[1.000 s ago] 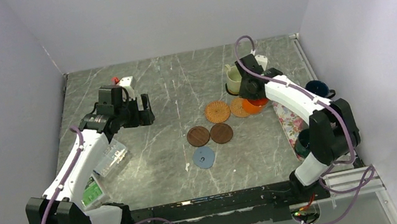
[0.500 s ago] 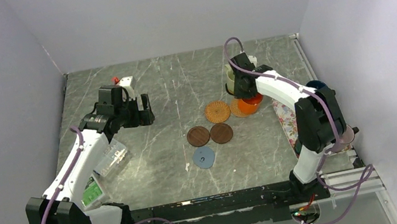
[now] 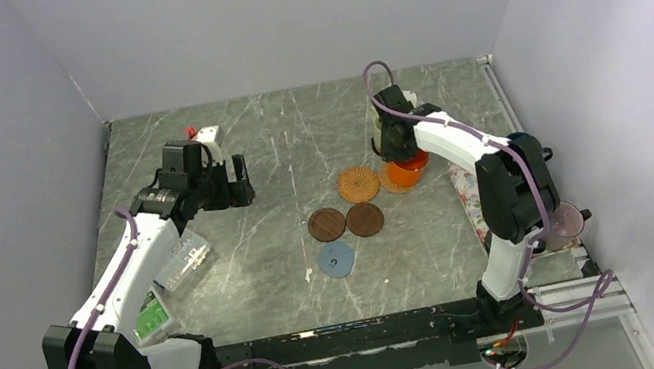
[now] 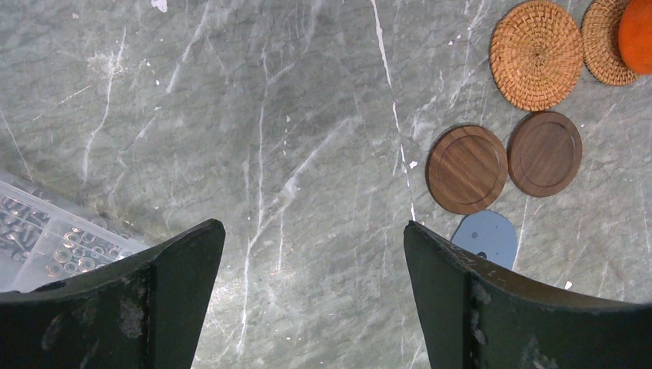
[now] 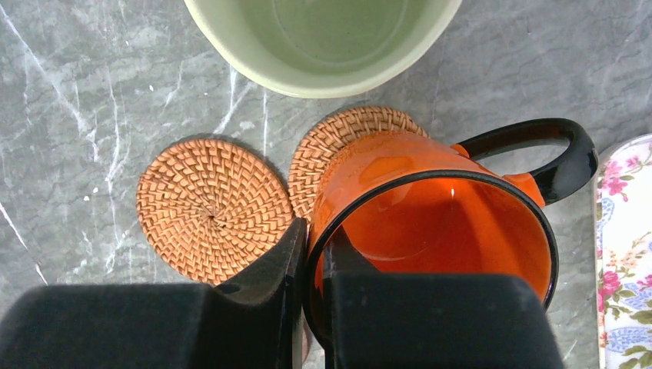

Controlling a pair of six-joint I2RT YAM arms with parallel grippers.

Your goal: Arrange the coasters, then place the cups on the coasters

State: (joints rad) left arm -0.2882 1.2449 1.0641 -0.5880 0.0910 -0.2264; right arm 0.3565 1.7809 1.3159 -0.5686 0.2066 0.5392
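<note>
My right gripper (image 5: 317,234) is shut on the rim of the orange cup (image 5: 430,207), one finger inside and one outside. The cup is over the right-hand tan woven coaster (image 5: 346,138); I cannot tell whether it rests on it. The other woven coaster (image 5: 209,207) lies bare to its left. The cream cup (image 5: 323,38) stands just behind. Two dark brown coasters (image 3: 327,224) (image 3: 365,219) and a blue-grey coaster (image 3: 335,260) lie nearer the arms. My left gripper (image 4: 314,227) hangs open and empty above bare table at the back left (image 3: 231,183).
A floral tray (image 3: 469,195) lies along the right side, half under the right arm. A dark blue cup (image 3: 527,142) and a mauve cup (image 3: 566,224) stand by the right wall. A clear plastic box (image 3: 182,261) lies under the left arm.
The right arm has swung left and back, carrying the orange cup a little further over the woven coaster. The left arm has not moved.
</note>
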